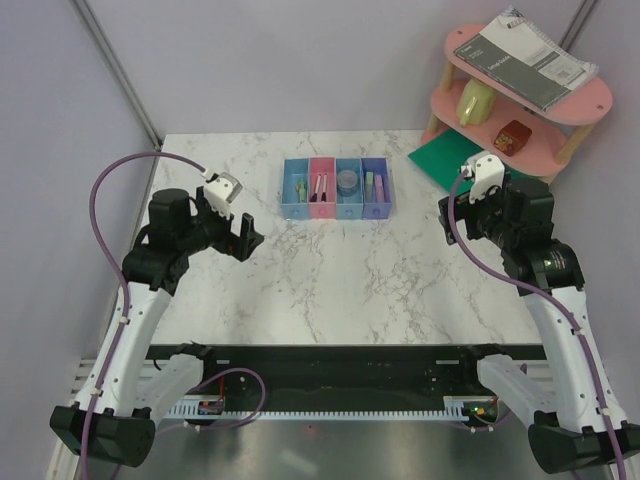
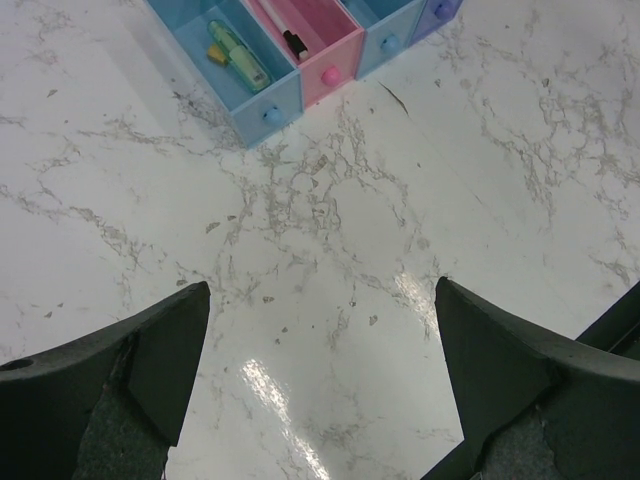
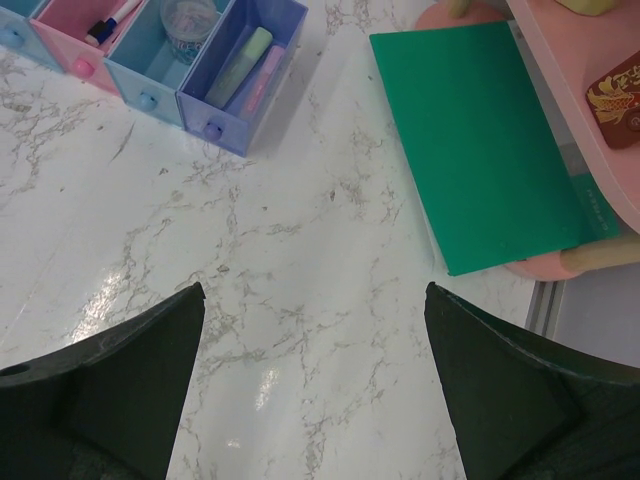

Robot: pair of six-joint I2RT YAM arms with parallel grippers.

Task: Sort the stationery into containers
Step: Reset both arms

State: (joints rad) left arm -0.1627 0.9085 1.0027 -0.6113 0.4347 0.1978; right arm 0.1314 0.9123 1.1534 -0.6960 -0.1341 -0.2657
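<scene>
Tray row: your joined row of four trays (image 1: 336, 211) stands on the counter (image 1: 330, 290) near the middle of its far edge. The row runs left to right, and each tray's long side runs near to far, with the knobbed fronts facing the near edge.
First light blue tray (image 2: 265, 105): the left end of the row. It holds a pale green marker (image 2: 238, 55) lying roughly along the tray's length. A small yellowish piece (image 2: 213, 50) lies beside it, too small for you to identify.
Pink tray (image 2: 335, 70): second from the left. It holds two thin pens (image 3: 110, 25) lying lengthwise, their dark ends toward the tray front.
Second light blue tray (image 3: 145, 95): third from the left. It holds a clear round tub standing near the middle.
Purple-blue tray (image 3: 225, 125): the right end of the row. It holds a second pale green marker (image 3: 240, 65) on the left and a pink-purple marker (image 3: 265, 78) on the right. They lie side by side, with their long axes along the tray, near to far.
Left pincer (image 2: 320, 290): spread wide and holding nothing, over bare counter toward the left edge, well apart from the trays.
Right pincer (image 3: 312, 290): spread wide and holding nothing, over bare counter toward the right edge, near the green mat (image 3: 480, 140).
Far right corner: a pink shelf (image 1: 595, 100) with a grey notebook (image 1: 525, 60) on top. The mat lies flat, partly under the shelf.
</scene>
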